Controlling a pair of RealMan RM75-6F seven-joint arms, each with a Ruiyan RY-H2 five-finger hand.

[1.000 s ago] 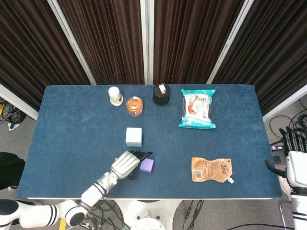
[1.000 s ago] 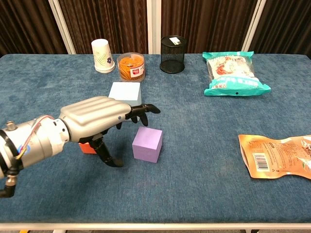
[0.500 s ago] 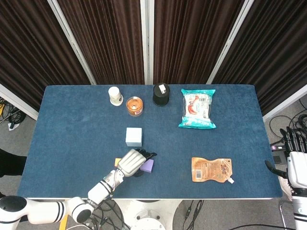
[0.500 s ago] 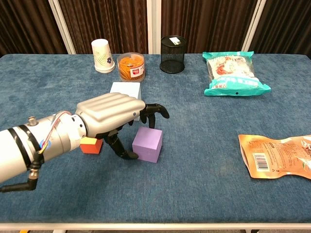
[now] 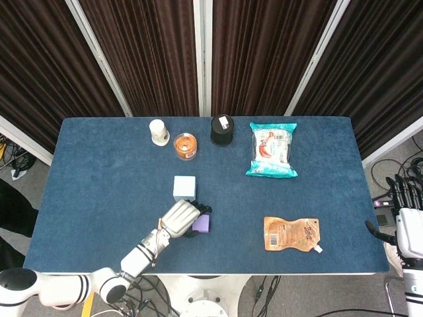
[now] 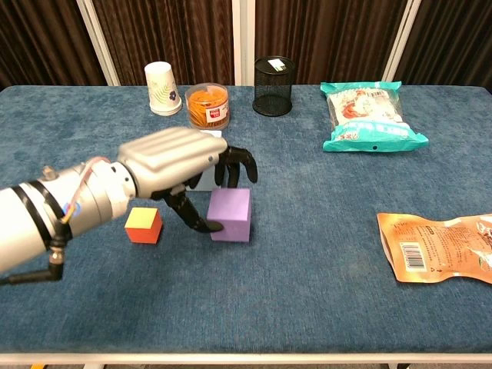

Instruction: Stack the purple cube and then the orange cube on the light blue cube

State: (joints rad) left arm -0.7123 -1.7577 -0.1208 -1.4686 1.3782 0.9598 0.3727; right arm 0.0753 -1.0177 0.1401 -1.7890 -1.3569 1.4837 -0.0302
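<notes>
My left hand (image 6: 178, 165) pinches the purple cube (image 6: 231, 214), hiding most of the blue cube (image 5: 184, 187) behind. Orange cube (image 6: 144, 224) sits just left; cup (image 6: 162, 88), jar (image 6: 208, 104) beyond.

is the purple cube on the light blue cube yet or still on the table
Neither, just off the table. The purple cube is just above the blue cloth, the left hand gripping it, in front of the light blue cube, whose top is bare.

Lab: dark curtains (image 5: 152, 53) behind blue table (image 5: 99, 172).
</notes>
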